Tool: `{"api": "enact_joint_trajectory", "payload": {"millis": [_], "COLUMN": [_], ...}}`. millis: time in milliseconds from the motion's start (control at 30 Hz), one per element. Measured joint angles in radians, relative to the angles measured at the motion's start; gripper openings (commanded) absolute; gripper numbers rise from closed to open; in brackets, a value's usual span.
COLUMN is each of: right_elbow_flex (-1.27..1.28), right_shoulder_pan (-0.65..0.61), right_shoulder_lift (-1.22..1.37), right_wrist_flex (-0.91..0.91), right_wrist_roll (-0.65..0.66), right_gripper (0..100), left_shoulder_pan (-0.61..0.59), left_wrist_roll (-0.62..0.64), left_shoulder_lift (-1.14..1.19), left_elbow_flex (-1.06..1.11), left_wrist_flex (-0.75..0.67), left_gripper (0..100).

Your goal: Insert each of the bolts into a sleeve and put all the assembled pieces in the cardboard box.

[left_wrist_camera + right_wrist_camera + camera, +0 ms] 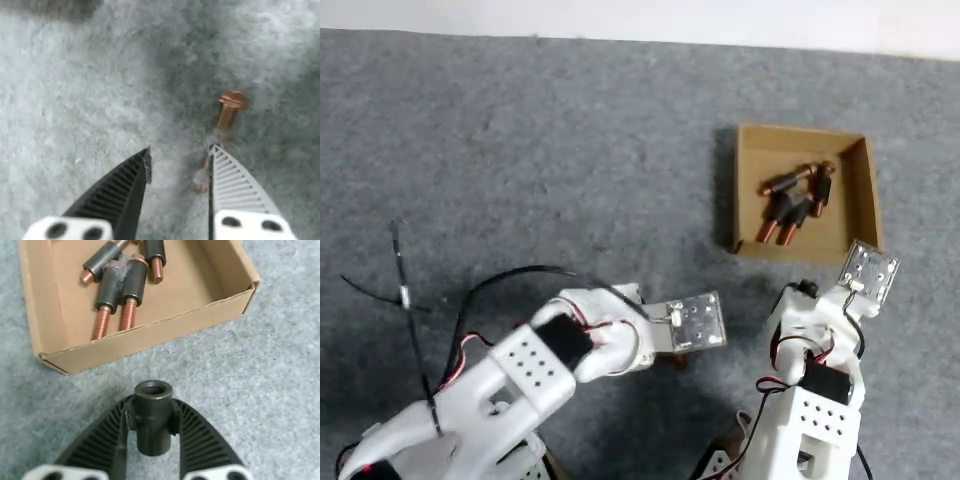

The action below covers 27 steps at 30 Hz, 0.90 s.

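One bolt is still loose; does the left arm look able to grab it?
Probably yes: the left gripper is open just short of the bolt, nothing between, though it lies off-centre.

The mat (520, 140) lies bare beyond and to the left of the box (738, 185), wide passage there; nearer in, the left arm (570, 350) slants across it, thin black wires (405, 290) lying at its outer side, and a narrow strip of mat parts it from the right arm (820, 400). The box's near wall (150, 337) stands between the right gripper (151, 407), its jaws filled by a sleeve (151, 435), and the box floor; four pieces (120, 285) take the floor's middle, leaving the right side bare. Between the left gripper's (180, 149) parted fingers the mat is bare; a bolt (227, 112) lies close along one finger, head past its tip.
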Motion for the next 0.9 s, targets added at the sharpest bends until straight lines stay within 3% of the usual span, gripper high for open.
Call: {"api": "enact_joint_trajectory", "payload": {"millis": [200, 567, 900], "right_elbow_flex": [0.0, 0.0, 0.0], "right_shoulder_pan": [0.0, 0.0, 0.0], "right_shoulder_lift": [0.0, 0.0, 0.0], "right_wrist_flex": [0.0, 0.0, 0.0], "right_wrist_roll": [0.0, 0.0, 0.0], "right_gripper": [0.5, 0.6, 0.6], "left_shoulder_pan": [0.002, 0.012, 0.046], "left_wrist_roll": [-0.058, -0.094, -0.095], "left_shoulder_lift": [0.037, 0.463, 0.537], "left_elbow_flex": [0.005, -0.129, -0.155], "left_wrist_flex": [0.005, 0.003, -0.034], "left_gripper": [19, 18, 19]}}
